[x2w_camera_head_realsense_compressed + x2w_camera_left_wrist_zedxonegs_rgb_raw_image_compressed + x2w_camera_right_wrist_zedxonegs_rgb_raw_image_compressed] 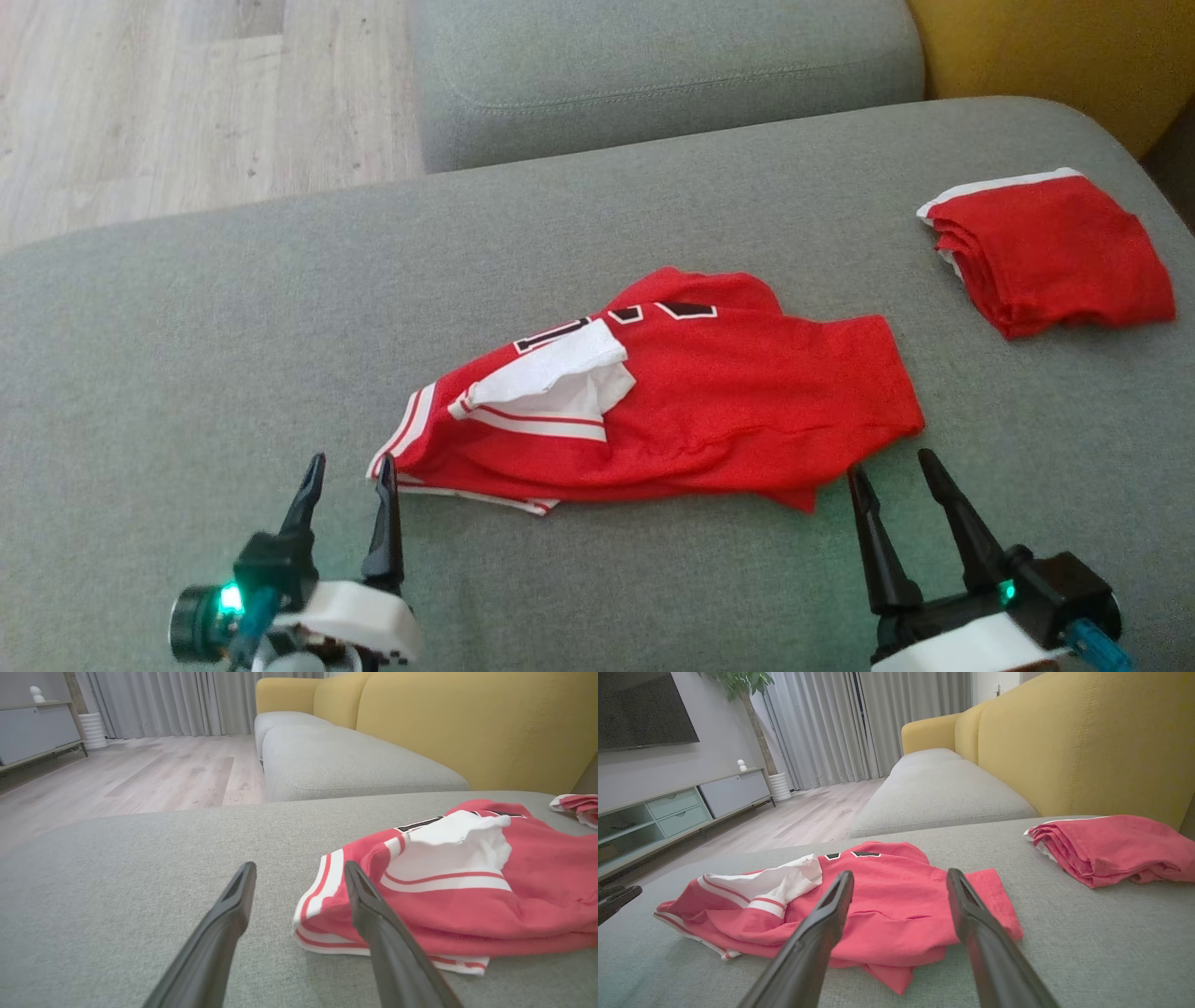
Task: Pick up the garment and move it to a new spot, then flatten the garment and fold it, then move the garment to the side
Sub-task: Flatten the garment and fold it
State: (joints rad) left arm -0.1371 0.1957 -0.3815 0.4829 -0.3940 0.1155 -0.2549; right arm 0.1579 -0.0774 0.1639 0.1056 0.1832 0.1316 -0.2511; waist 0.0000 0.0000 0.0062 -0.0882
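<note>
The garment [691,411], a red jersey with white striped trim, lies rumpled and partly doubled over near the middle of the grey sofa cushion [187,373]. My left pincer [352,460] is released, jaws apart, with its inner finger at the striped hem corner; I cannot tell whether it touches the cloth. My right pincer [891,463] is likewise released, holding nothing, just beside the garment's near right corner. A second red garment [1055,252], already folded, rests well apart toward the cushion's far right. Judged step: flattening the garment, with folding not yet done. The next move calls for the left pincer alone to close on the turned-over white part, without gathering extra layers.
</note>
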